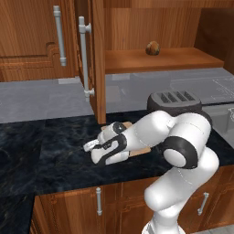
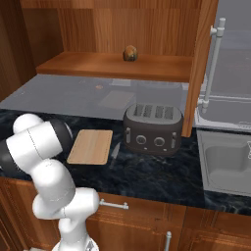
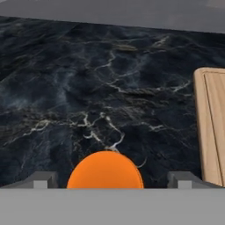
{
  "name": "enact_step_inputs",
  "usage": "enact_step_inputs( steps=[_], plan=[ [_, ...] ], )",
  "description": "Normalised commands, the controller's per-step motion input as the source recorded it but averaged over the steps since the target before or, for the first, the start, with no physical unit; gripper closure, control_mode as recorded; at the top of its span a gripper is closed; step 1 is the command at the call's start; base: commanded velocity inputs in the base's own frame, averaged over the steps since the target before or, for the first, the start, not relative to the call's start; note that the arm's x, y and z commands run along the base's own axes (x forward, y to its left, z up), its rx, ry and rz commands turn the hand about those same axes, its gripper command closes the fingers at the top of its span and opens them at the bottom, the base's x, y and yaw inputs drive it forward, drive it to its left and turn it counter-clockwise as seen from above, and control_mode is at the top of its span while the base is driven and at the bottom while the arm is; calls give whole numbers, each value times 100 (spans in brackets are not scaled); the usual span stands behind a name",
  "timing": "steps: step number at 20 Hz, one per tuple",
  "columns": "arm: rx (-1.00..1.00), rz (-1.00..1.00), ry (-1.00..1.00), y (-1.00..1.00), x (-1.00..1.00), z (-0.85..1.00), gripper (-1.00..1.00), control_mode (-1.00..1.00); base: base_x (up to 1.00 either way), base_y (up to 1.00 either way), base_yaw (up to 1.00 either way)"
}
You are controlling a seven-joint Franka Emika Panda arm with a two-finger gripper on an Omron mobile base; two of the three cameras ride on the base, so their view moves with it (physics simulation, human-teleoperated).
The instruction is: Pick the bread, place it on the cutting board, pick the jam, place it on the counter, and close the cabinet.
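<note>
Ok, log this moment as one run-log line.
gripper: low over counter, jam between fingertips, grasp unclear | bread: on cabinet shelf | cutting board: bare | cabinet door: open

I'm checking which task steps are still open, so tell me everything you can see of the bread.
The small round brown bread, mottled tan and dark, sits on the reddish-brown wooden shelf of the open wall cabinet, roughly mid-shelf and near its back. In the right base view it shows as the same lump, resting upright on the shelf board. Nothing else touches it. It looks whole and has not yet been moved to the light-tan wooden cutting board down on the counter.
</note>
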Motion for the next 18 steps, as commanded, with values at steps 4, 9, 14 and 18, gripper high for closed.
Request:
enact_step_inputs(
  steps=[4, 9, 14, 18],
  plan=[
    [0, 0, -8, -6, -2, 48, -100, -100, 0, 0, 0],
    [0, 0, -5, -7, -8, 47, -100, -100, 0, 0, 0],
    [0, 0, -3, -5, -15, 40, -100, -100, 0, 0, 0],
    [0, 0, -3, -11, -16, 51, -100, -100, 0, 0, 0]
  ],
)
